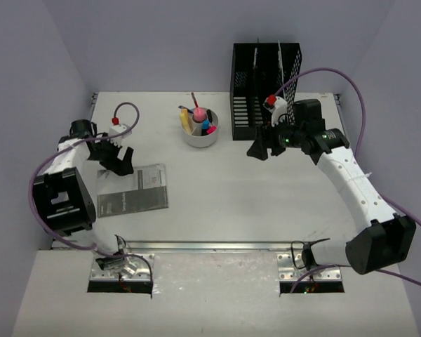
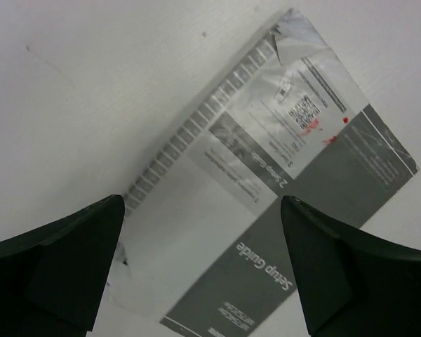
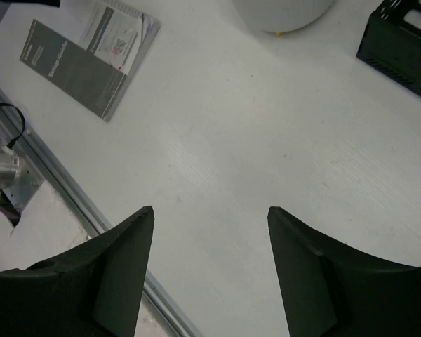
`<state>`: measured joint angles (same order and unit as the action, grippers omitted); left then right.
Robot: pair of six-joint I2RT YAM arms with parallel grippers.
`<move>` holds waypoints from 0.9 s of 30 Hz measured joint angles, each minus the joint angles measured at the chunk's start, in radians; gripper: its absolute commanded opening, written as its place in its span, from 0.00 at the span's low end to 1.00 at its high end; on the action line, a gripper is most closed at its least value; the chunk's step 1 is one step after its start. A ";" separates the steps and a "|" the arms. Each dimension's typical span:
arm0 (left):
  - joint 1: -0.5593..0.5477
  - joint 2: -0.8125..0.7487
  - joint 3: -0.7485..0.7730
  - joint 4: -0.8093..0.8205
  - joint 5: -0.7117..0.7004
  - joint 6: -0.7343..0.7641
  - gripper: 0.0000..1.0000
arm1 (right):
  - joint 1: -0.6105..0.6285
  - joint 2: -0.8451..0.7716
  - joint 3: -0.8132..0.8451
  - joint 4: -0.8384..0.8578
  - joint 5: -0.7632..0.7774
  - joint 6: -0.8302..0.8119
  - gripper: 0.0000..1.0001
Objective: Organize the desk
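The white desk [image 1: 266, 203] carries a grey and white "Setup Guide" booklet [image 1: 132, 189] lying flat at the left. My left gripper [image 1: 117, 160] is open just above the booklet's far edge; in the left wrist view the booklet [image 2: 266, 210] lies between and below the two spread fingers [image 2: 70, 267], with nothing held. My right gripper [image 1: 261, 149] is open and empty above the desk, in front of the black mesh file rack [image 1: 264, 81]. In the right wrist view the bare desk [image 3: 252, 154] shows between the fingers [image 3: 119, 281], and the booklet [image 3: 91, 56] lies far off.
A round white cup [image 1: 199, 128] holding pens and markers stands at the back middle, left of the file rack. A silver metal rail [image 1: 210, 246] runs along the near edge of the desk. Purple cables loop over both arms.
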<state>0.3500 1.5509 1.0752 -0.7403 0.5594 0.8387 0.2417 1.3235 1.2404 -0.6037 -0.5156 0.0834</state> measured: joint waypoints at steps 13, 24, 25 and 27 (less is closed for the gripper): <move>-0.019 0.366 0.278 -0.157 0.121 0.300 0.84 | 0.029 0.008 -0.066 -0.003 -0.055 -0.005 0.66; -0.069 0.407 0.185 -0.081 0.080 0.370 0.09 | 0.081 0.066 -0.051 0.001 -0.066 -0.013 0.65; -0.069 0.392 0.170 -0.050 0.079 0.373 0.01 | 0.087 0.072 -0.043 0.002 -0.064 -0.014 0.65; -0.074 0.367 0.153 -0.024 0.069 0.368 0.00 | 0.095 0.080 -0.029 0.003 -0.064 -0.016 0.65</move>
<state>0.2764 1.9182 1.2278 -0.7647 0.6285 1.2068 0.3363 1.4036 1.2110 -0.6010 -0.5793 0.0669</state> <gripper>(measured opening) 0.035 0.656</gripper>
